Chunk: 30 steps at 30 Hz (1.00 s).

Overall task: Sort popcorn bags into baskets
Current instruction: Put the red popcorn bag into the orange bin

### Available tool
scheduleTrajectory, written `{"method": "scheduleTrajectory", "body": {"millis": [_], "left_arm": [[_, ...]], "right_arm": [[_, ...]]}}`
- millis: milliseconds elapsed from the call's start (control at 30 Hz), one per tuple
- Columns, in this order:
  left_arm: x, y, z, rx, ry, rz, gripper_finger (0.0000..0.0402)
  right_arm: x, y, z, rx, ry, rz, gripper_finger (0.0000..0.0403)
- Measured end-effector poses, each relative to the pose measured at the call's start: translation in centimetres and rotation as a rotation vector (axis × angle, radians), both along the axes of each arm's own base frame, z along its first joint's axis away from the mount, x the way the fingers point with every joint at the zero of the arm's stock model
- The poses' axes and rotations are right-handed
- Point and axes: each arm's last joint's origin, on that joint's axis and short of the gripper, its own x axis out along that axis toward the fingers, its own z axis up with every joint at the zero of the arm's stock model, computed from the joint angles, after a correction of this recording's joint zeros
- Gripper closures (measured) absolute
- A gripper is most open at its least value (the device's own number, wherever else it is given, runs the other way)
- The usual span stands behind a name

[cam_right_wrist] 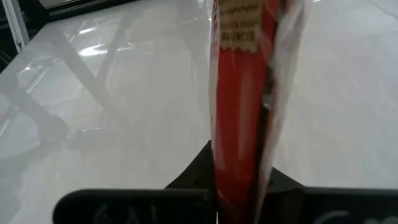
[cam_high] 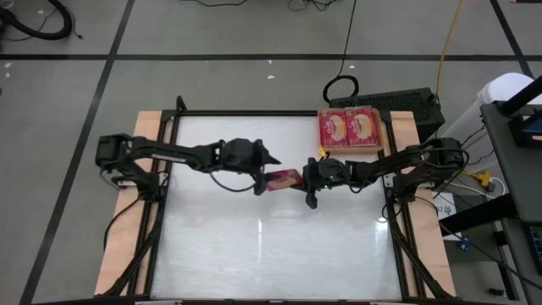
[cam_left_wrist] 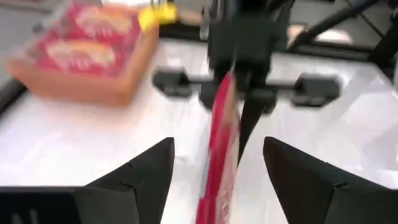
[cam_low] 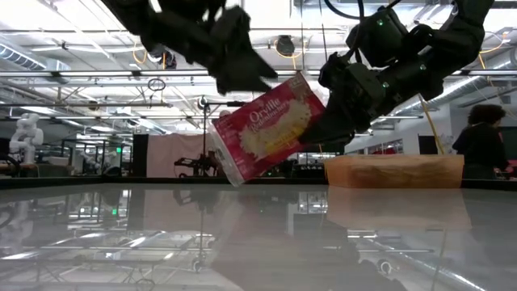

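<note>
From above, a popcorn bag (cam_high: 282, 179) hangs mid-table between both arms, orange basket (cam_high: 350, 149) at the far right corner. Low view: right gripper (cam_low: 323, 129) pinches its edge; it looks light, flat and fairly stiff. Left wrist view: left gripper (cam_left_wrist: 217, 165) spread wide, clear of the bag.

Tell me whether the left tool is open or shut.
Open. The left tool's fingers stand apart either side of the popcorn bag, not touching it.

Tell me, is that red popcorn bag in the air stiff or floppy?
Probably fairly stiff: pinched at one end by the right gripper, the popcorn bag juts out tilted without drooping. Likely light too. Its glossy wrapper may be slippery.
</note>
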Motion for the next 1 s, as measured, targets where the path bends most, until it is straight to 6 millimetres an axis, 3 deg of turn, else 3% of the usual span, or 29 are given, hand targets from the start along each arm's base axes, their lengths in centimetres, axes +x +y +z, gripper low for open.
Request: {"method": "scheduleTrajectory", "body": {"millis": [267,533,800,1000], "left_arm": [[1.2,0.9,-3.5,-0.092,0.091,-0.082,0.0197],[0.7,2.1,-2.8,-0.110,0.075,-0.080,0.0377],[-2.0,2.7,0.4,-0.050,0.089,-0.094,0.0379],[-3.3,3.1,2.8,0.029,-0.033,-0.093,0.0384]], "right_arm": [[0.1,0.1,0.1,-0.044,-0.009,0.024,0.0394],[0.2,-0.1,0.3,-0.108,-0.021,-0.009,0.0383],[0.4,-0.2,0.8,-0.137,-0.077,-0.057,0.0313],[0.7,-0.4,1.5,-0.164,-0.156,-0.108,0.0283]]}}
